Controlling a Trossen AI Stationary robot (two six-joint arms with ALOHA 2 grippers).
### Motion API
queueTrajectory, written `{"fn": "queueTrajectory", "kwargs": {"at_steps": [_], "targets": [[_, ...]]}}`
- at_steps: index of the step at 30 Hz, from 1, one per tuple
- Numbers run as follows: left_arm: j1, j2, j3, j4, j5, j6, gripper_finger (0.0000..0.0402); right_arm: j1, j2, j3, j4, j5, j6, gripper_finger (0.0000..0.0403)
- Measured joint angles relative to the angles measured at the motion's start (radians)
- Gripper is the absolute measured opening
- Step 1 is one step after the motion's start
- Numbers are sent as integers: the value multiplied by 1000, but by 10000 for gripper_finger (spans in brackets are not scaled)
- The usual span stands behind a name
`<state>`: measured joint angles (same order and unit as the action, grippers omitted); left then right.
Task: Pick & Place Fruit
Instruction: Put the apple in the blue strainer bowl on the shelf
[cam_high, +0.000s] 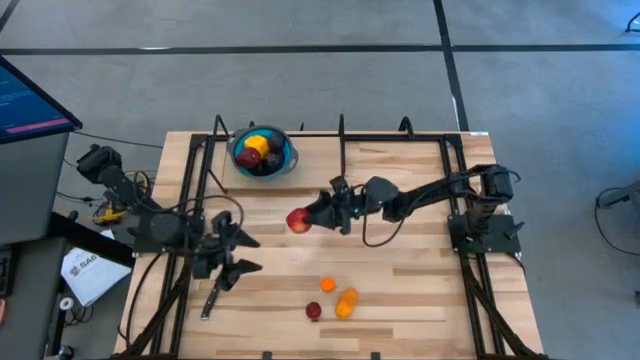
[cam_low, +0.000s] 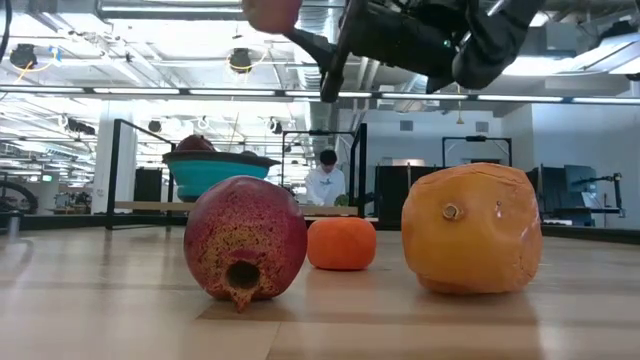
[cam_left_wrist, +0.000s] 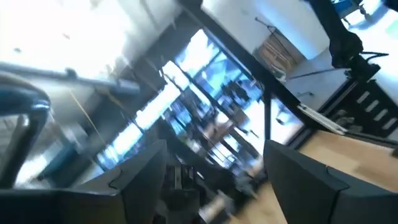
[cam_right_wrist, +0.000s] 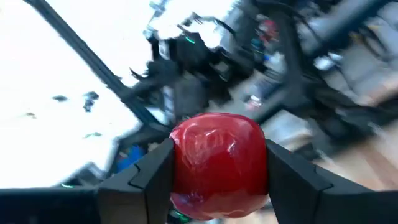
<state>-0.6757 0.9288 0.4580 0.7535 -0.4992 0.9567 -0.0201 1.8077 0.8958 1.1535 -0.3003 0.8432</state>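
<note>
Right pincer (cam_high: 312, 220) clamps a red fruit (cam_high: 297, 221); left pincer (cam_high: 240, 253) gapes, no legible writing.

You get even, soft overhead light from above: the wooden tabletop (cam_high: 400, 260) is bright, with only faint shadows under the arms. In the low view, ceiling strip lights (cam_low: 150, 92) glare white behind, the near pomegranate (cam_low: 245, 250) and orange fruit (cam_low: 472, 228) are sharp, and the room beyond is softer. Your left wrist view is heavily motion-blurred, with a blown-out white patch. Your right wrist view blurs the background too, washed white on one side, while the red apple (cam_right_wrist: 219, 163) stays fairly clear and carries small glossy highlights.
</note>
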Motion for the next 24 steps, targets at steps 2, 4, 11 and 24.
{"fn": "queueTrajectory", "kwargs": {"at_steps": [2, 4, 11, 24], "targets": [[-8, 3, 0, 12, 1, 84, 260, -7, 0, 0, 94, -47, 35, 206], [-3, 18, 1, 13, -4, 126, 263, -6, -2, 1, 161, -73, 55, 214], [53, 173, 111, 19, 52, 267, 289, 5, -1, 1, 183, -72, 39, 217], [220, 446, 200, 231, -90, 348, 296, 6, -1, 1, 162, -65, -3, 219]]}}
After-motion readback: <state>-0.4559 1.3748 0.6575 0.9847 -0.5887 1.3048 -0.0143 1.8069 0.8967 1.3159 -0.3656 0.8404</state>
